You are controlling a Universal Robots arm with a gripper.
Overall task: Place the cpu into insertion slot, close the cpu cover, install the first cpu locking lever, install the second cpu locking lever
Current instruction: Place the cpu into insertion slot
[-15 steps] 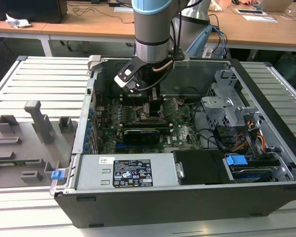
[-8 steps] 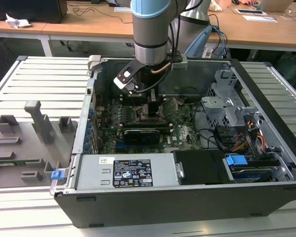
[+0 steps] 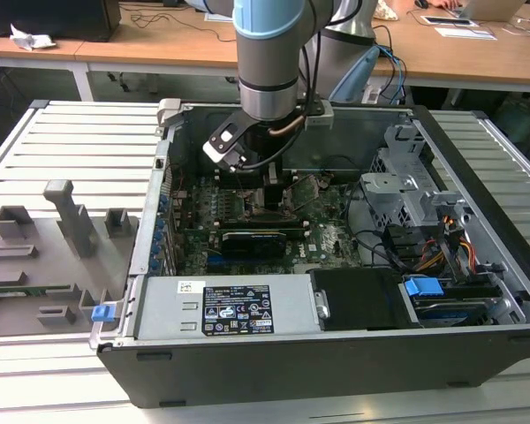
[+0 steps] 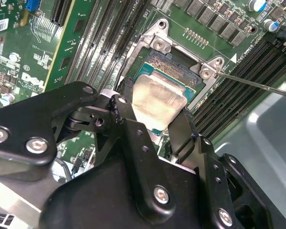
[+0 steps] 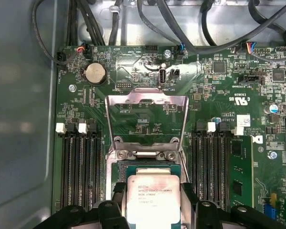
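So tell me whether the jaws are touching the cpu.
Touching. In the second wrist view the gripper has its jaws pressed against two opposite edges of the cpu, no gap showing.

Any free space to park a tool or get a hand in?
Free: bare table slats at the exterior view's left, beyond the fixture tray, and at its right past the case. Crowded: around the gripper holding the cpu, with graphics card and cables close.
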